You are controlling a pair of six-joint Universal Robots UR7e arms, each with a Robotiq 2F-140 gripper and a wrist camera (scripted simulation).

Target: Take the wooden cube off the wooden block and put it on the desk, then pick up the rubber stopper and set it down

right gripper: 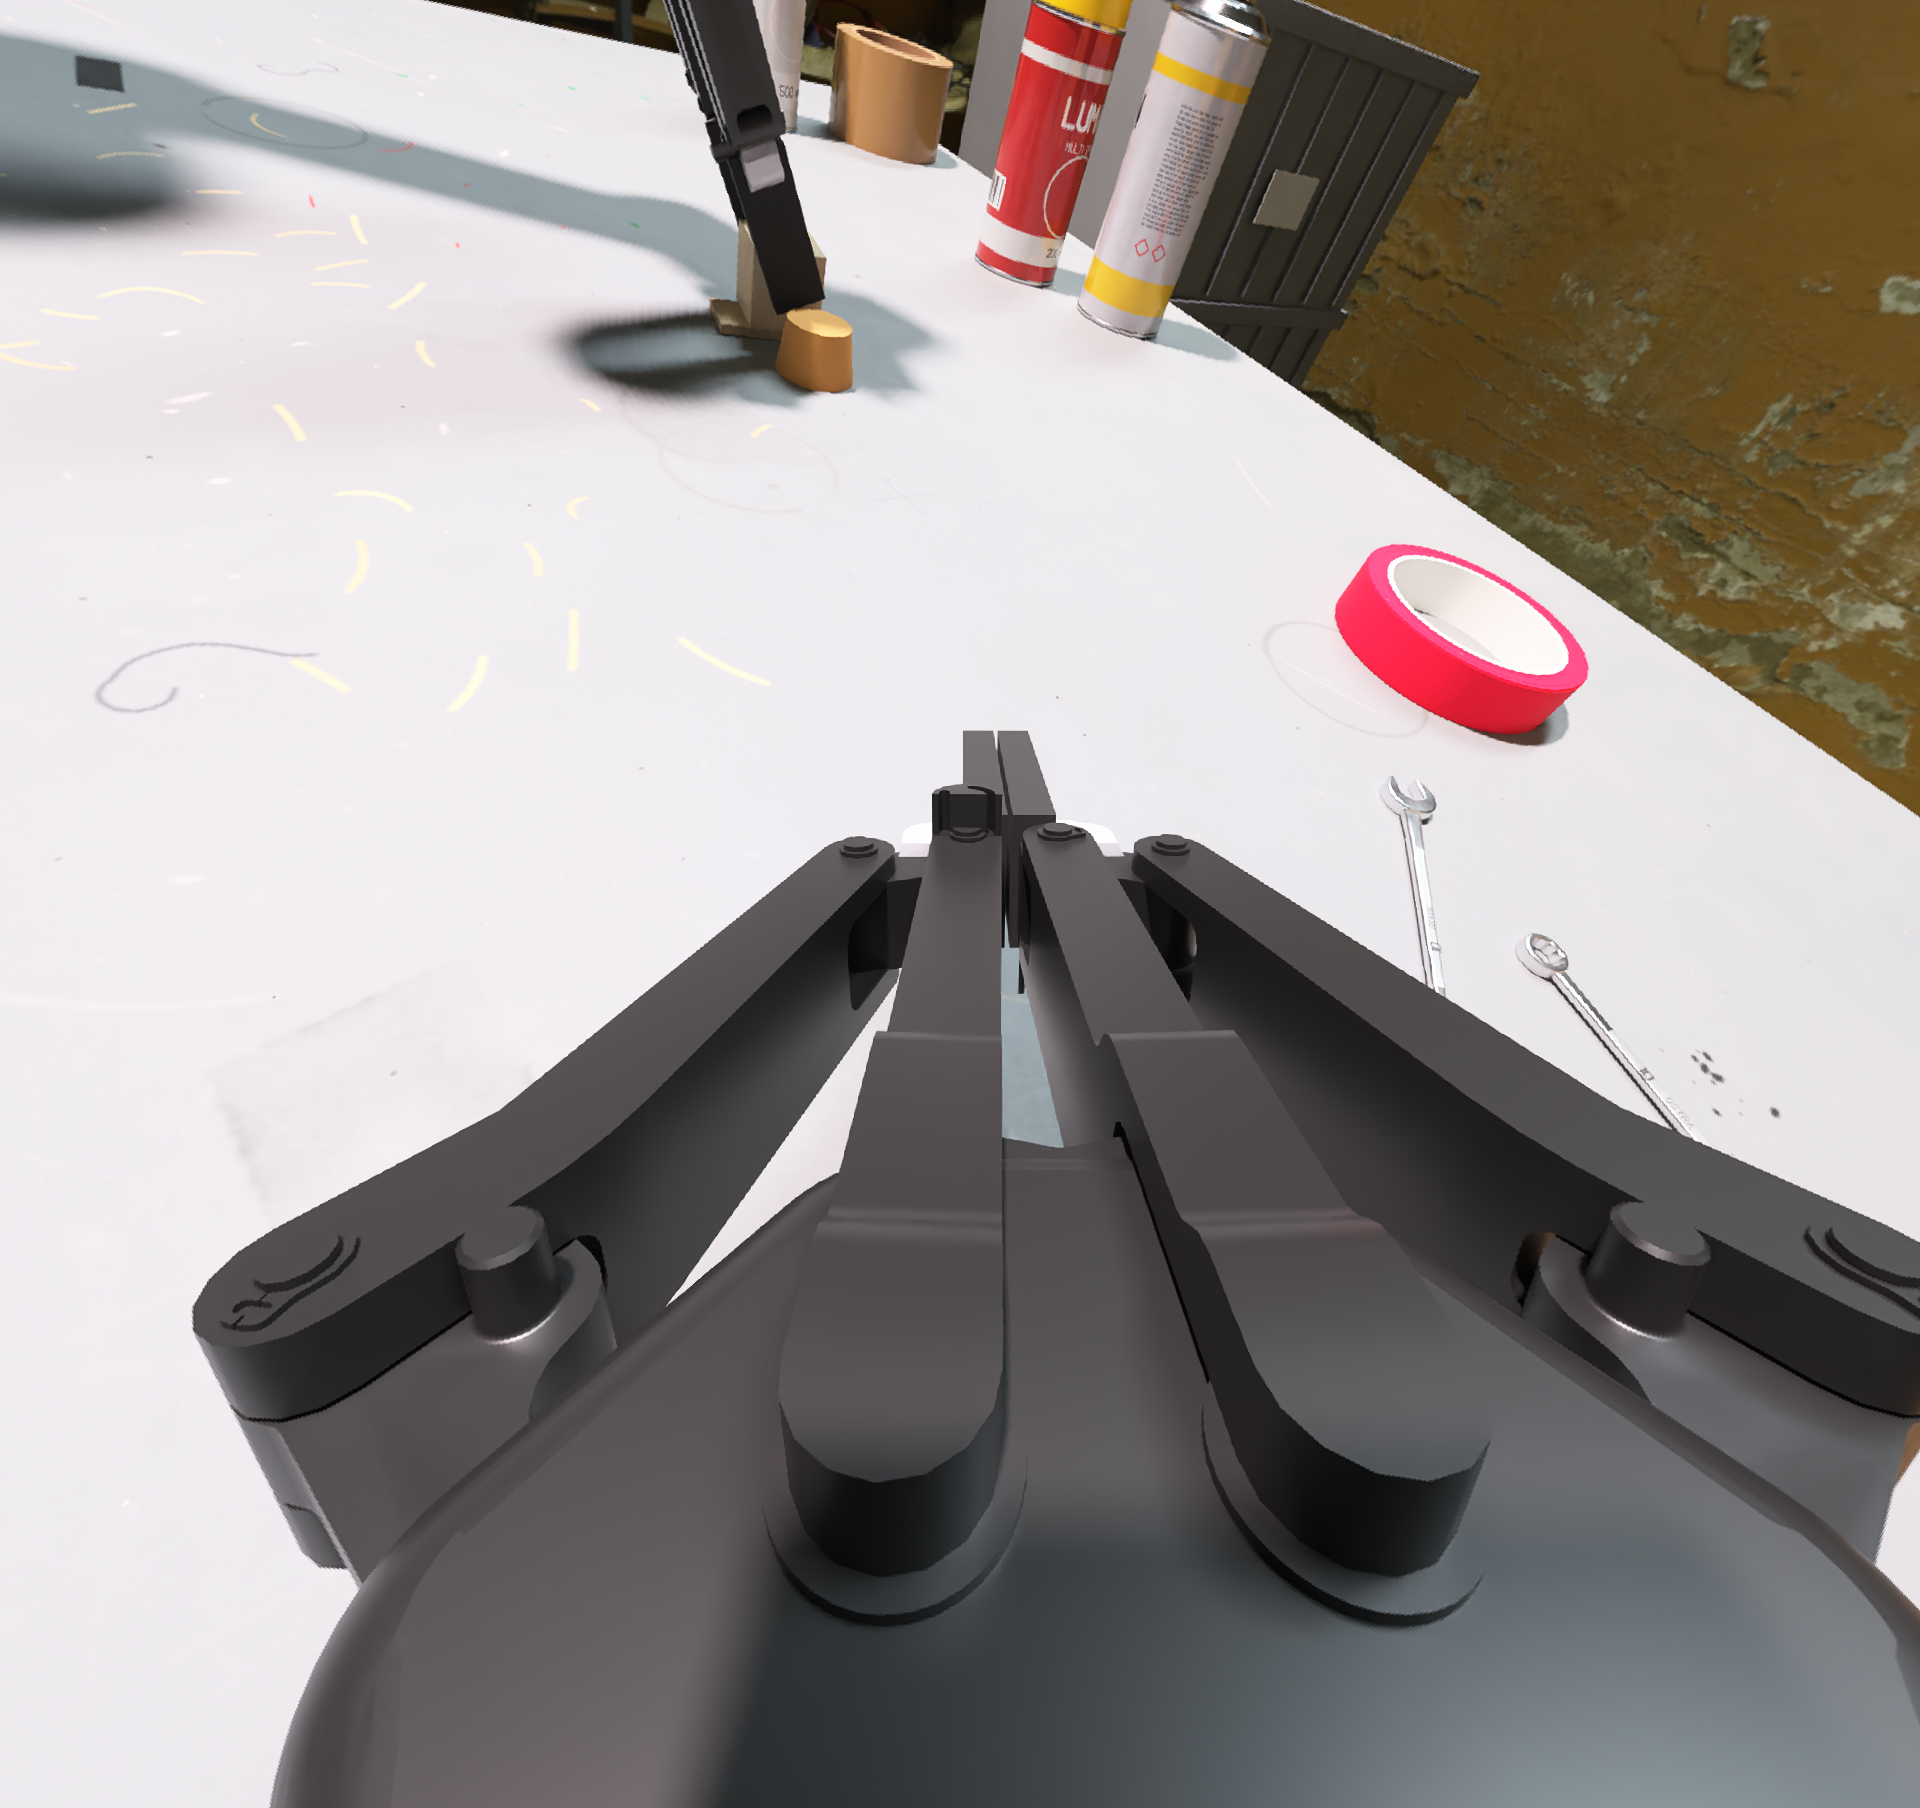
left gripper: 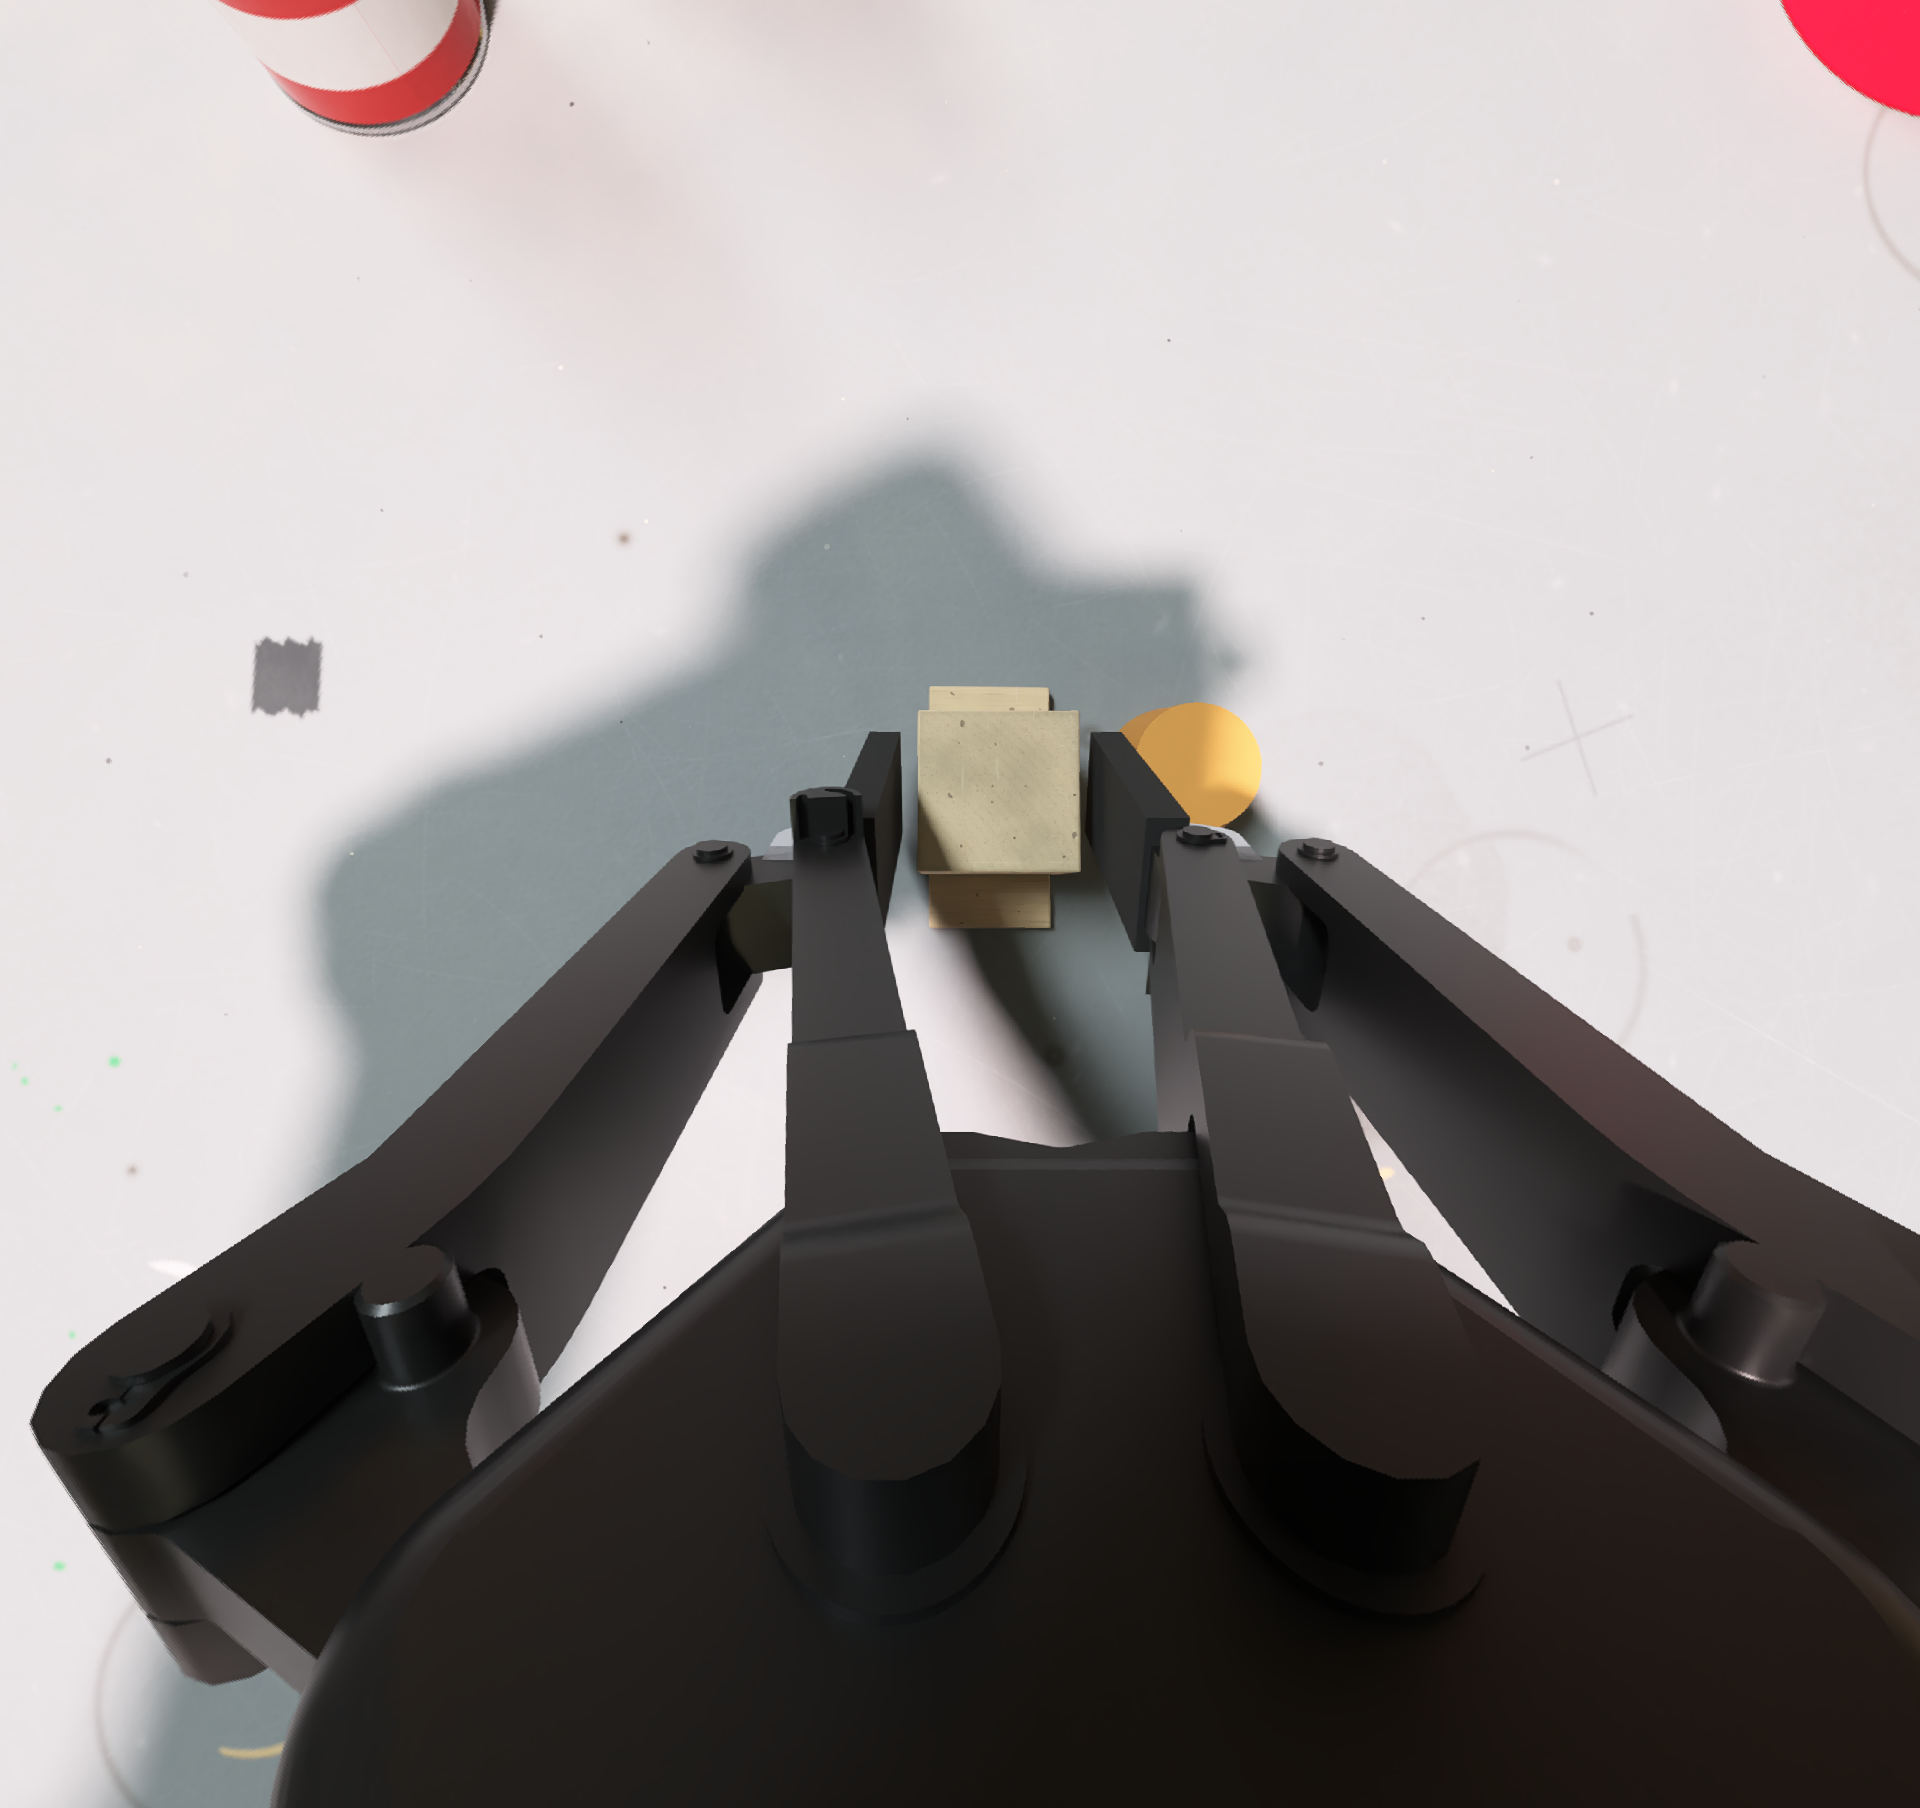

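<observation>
In the left wrist view I look straight down on the pale wooden cube (left gripper: 997, 787), which sits on the wooden block (left gripper: 989, 904); the block's ends show beyond and in front of it. My left gripper (left gripper: 995, 742) is open, with one finger on each side of the cube and a thin gap at each. The orange rubber stopper (left gripper: 1205, 761) stands on the desk just right of the right finger. From the right wrist view, the left gripper's fingers (right gripper: 774, 252) hide most of the cube (right gripper: 752, 275); the block (right gripper: 732, 316) and stopper (right gripper: 816, 352) are below. My right gripper (right gripper: 995, 750) is shut and empty over the desk.
A red spray can (right gripper: 1049, 117) and a white-and-yellow can (right gripper: 1164, 158) stand behind the block, beside a tan cup (right gripper: 888, 91) and a grey crate (right gripper: 1330, 148). A pink tape roll (right gripper: 1460, 636) and two wrenches (right gripper: 1418, 885) lie near the desk's right edge.
</observation>
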